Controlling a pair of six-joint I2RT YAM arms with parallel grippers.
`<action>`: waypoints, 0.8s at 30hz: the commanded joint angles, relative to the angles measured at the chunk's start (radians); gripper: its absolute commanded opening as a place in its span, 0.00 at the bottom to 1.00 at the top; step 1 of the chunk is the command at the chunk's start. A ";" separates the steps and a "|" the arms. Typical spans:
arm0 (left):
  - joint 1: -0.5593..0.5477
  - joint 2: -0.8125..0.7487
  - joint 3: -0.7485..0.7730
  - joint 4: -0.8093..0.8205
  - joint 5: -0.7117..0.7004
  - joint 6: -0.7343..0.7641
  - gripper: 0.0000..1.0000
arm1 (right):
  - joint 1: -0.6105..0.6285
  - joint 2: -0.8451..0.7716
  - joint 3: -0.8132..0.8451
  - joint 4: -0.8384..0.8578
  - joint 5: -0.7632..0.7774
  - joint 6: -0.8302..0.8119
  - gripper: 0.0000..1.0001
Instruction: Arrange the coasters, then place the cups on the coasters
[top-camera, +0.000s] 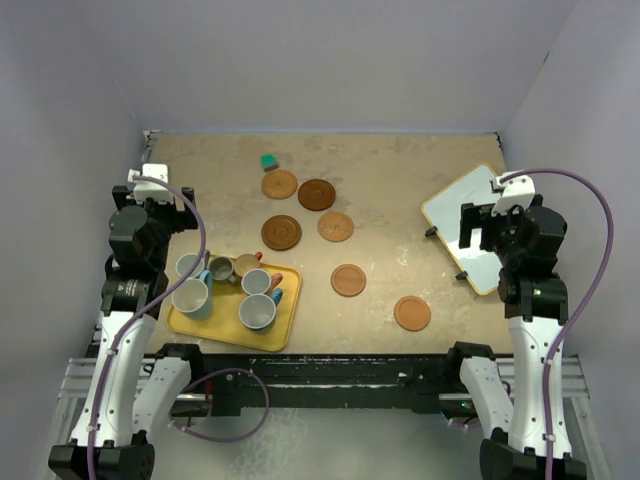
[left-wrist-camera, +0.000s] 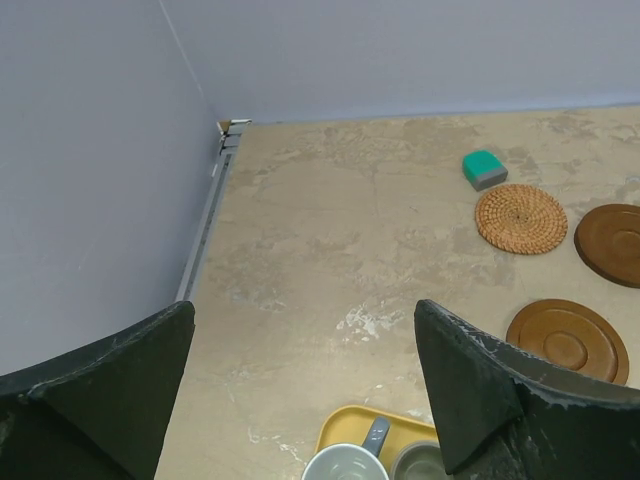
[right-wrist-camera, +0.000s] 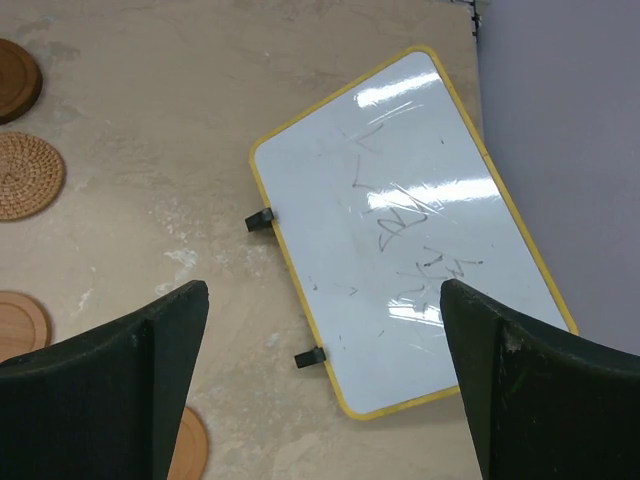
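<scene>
six handled mugs (top-camera: 257, 312) are clustered on the yellow rectangular tray (top-camera: 285, 335) at near left. six flat round brown coasters (top-camera: 348, 279) are scattered from near right to far centre. the left gripper (left-wrist-camera: 303, 310) and right gripper (right-wrist-camera: 322, 290) are held spread, empty.

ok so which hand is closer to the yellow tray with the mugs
Left. The left hand hovers by the far left edge of the tray; the right hand is far off on the other side, above the whiteboard.
</scene>
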 joint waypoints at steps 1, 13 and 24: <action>0.008 -0.017 0.008 0.005 0.015 0.045 0.88 | -0.006 -0.002 0.032 0.019 -0.048 0.009 1.00; 0.014 -0.029 0.004 0.006 0.070 0.091 0.90 | 0.018 0.036 0.050 0.042 -0.107 0.016 1.00; 0.020 0.004 0.001 0.009 0.202 0.154 0.93 | 0.091 0.112 0.062 0.107 -0.141 0.013 1.00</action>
